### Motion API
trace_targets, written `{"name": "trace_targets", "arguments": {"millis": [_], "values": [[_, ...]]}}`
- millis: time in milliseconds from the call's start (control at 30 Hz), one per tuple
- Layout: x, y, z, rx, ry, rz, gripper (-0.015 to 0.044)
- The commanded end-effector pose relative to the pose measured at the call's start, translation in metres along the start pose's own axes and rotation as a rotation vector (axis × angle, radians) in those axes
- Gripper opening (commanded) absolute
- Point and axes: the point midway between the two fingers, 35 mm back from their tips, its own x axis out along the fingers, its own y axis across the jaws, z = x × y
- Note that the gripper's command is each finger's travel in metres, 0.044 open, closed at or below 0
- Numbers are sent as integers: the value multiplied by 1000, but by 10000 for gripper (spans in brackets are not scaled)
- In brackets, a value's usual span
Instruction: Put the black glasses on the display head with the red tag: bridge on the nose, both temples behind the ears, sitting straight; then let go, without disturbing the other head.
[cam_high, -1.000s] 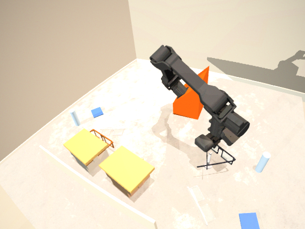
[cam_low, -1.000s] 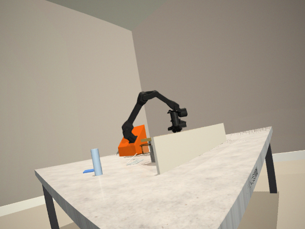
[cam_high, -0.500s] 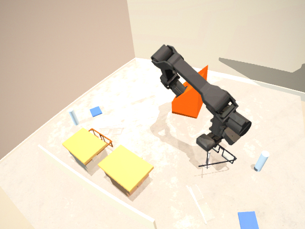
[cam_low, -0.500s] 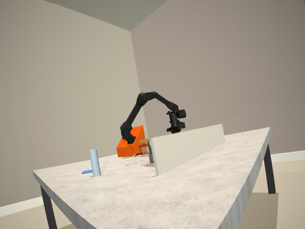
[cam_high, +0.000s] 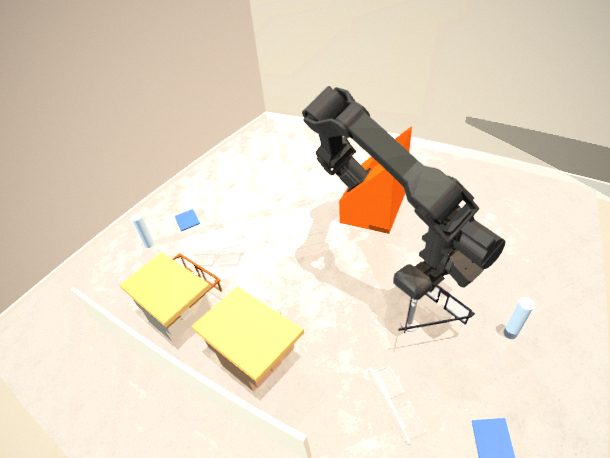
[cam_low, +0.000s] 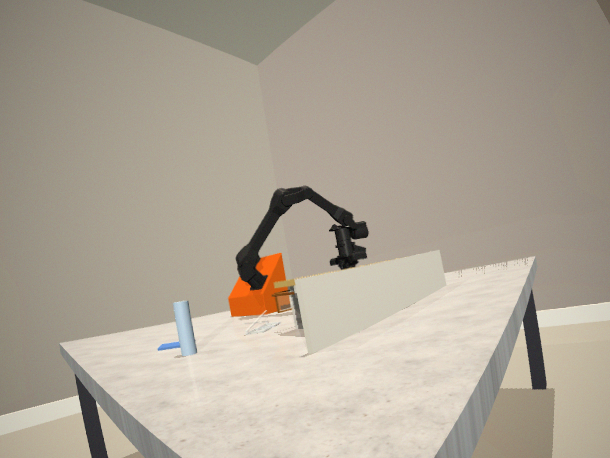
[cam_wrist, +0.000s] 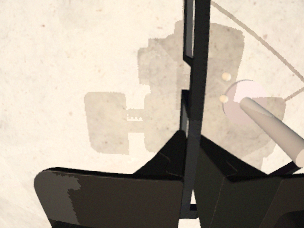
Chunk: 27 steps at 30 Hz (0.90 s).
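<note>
Black glasses held in the hand, right of the 2 yellow-topped blocks

Seen from above, left to right: 1 pale blue cylinder (cam_high: 143, 232) (cam_low: 185, 327) stands on the surface (cam_high: 340, 285) (cam_low: 300, 400) near a small blue pad (cam_high: 187, 220) (cam_low: 169, 346). Next come the left yellow-topped block (cam_high: 166, 287), with orange-brown glasses (cam_high: 200, 268) (cam_low: 284, 302) at its far side, and the right yellow-topped block (cam_high: 248, 332). The hand (cam_high: 432, 284) (cam_low: 347, 266) (cam_wrist: 186, 137) is closed narrowly on the black glasses (cam_high: 435, 324) (cam_wrist: 200, 60), which sit directly at its fingertips, raised above the surface and well apart from both blocks. A slim pale post (cam_high: 411, 314) (cam_wrist: 275, 130) stands near them; another blue cylinder (cam_high: 519, 318) is farthest right.
</note>
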Motion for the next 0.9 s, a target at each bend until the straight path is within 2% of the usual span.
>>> {"name": "trace_targets", "arguments": {"millis": [0, 867], "values": [[-1, 2, 4, 5, -5, 2, 0], [-2, 9, 16, 5, -6, 2, 0]]}}
